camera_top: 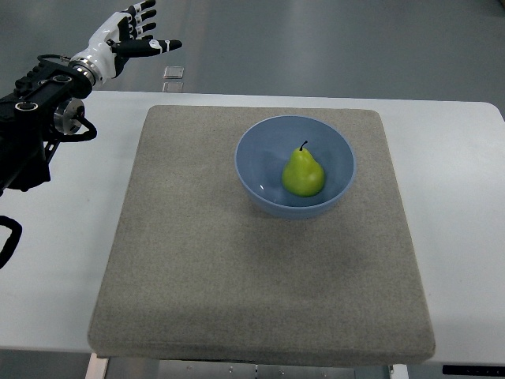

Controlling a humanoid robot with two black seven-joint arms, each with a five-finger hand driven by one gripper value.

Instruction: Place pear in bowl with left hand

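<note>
Top view, steep and from the robot's own side. White table [465, 237] under everything, carrying a grey felt-like mat [237, 284], roughly square, covering most of the tabletop. On the far half of the mat, slightly right of its centre: a blue bowl [252, 154], round, upright, rim clear all the way around. Inside the bowl: the pear [304, 174], yellow-green, resting on the bottom toward the right side, narrow end and dark stem pointing to the far side. Not touched by anything but the bowl.

Far left, beyond the table's far edge and well apart from bowl and pear: the left hand [130, 31], white with dark finger joints, raised over the grey floor [331, 47]. Fingers spread and relaxed, thumb stretched out to the right, nothing held. Behind it, the black forearm entering from the left edge, over the table's far-left corner. Just right of the hand, on the floor, a small pale square marker [173, 73]. Right arm nowhere in frame.
</note>
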